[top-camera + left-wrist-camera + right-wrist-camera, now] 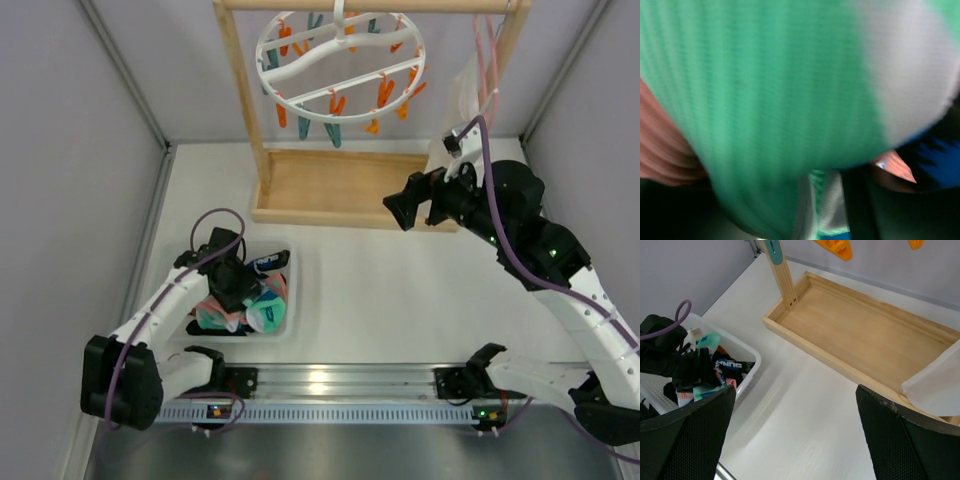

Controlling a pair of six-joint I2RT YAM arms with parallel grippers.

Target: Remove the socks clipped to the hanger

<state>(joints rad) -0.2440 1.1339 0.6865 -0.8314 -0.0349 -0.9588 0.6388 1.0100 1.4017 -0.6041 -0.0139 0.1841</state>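
Looking from the top view, you are seeing the left gripper (232, 283) sitting down inside the white basket (293, 300), right on the heap of socks (252, 312). That contact is what your next move is turning on: the socks are lying directly under and against that claw, so I am judging that a straight lift out is what is coming. Its wrist camera is filling with blurred fabric, a teal-green sock (765, 90) with a pale patch pressed up close, and the claw is partly open, though you cannot tell whether it is still moving. No long axis is showing either, since the socks are lying bunched rather than stretched out. The hanger (341, 55) is hanging well away, toward the far side and to the right of the left claw. The right gripper (403, 212) is much nearer to it, hovering over the wooden rack (340, 185) base with its fingers (690, 440) spread wide and gripping nothing. Counting for you: one hanger, one basket and two arms. No sock is showing on the pegs, so the unclipping is looking finished. At least three sock patterns are mixing in the heap, teal-green, pink and black with blue. Their exact number, like that of the overlapping orange and teal pegs, is too tangled to count.
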